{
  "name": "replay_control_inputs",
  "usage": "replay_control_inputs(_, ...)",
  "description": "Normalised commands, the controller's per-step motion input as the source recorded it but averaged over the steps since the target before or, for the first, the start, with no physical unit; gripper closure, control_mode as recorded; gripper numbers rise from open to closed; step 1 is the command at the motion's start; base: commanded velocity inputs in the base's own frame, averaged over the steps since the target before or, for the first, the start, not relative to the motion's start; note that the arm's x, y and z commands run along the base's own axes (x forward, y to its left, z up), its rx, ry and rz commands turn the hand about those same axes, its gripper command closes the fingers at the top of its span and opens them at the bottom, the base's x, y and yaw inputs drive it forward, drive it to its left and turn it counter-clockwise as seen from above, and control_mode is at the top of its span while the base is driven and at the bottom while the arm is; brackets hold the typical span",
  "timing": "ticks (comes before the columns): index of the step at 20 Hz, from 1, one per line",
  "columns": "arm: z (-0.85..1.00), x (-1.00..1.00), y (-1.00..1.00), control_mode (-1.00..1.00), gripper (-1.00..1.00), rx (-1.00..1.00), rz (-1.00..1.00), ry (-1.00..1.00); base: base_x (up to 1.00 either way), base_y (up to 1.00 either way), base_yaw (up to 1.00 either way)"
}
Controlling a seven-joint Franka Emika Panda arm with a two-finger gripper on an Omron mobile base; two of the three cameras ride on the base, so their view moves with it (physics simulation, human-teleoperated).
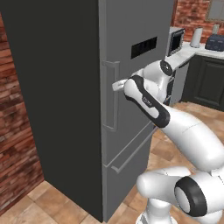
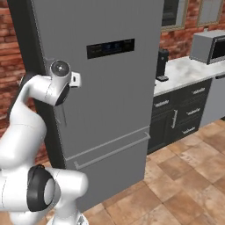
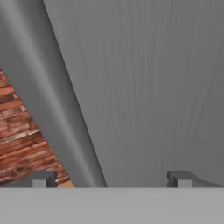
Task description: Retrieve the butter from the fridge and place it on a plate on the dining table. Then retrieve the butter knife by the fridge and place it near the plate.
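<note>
Butter waits behind the shut fridge (image 1: 131, 109), so slide your wide-open gripper (image 3: 111, 178) around the handle (image 1: 114, 94) just ahead, then close.

Floor (image 2: 184, 176): brown stone tiles; carries tall grey fridge (image 2: 110, 88) and dark base cabinets (image 2: 180, 114) under marble counter (image 2: 184, 70).

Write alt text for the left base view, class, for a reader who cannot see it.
A white robot arm reaches its hand up to the vertical handle of a closed grey fridge. Brick wall stands left; a marble counter with dark cabinets lies right.
</note>
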Motion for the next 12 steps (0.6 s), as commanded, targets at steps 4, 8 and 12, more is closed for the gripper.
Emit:
replay_control_inputs(4, -0.02, 0.37, 0.37, -1.0, -1.0, -0.06, 0.04, 0.14, 0.0, 0.0, 0.0)
replay_control_inputs(8, -0.02, 0.45, 0.36, -1.0, -1.0, -0.01, 0.04, 0.03, 0.0, 0.0, 0.0)
replay_control_inputs(12, -0.18, 0.28, 0.38, -1.0, -1.0, -0.04, 0.04, -0.03, 0.0, 0.0, 0.0)
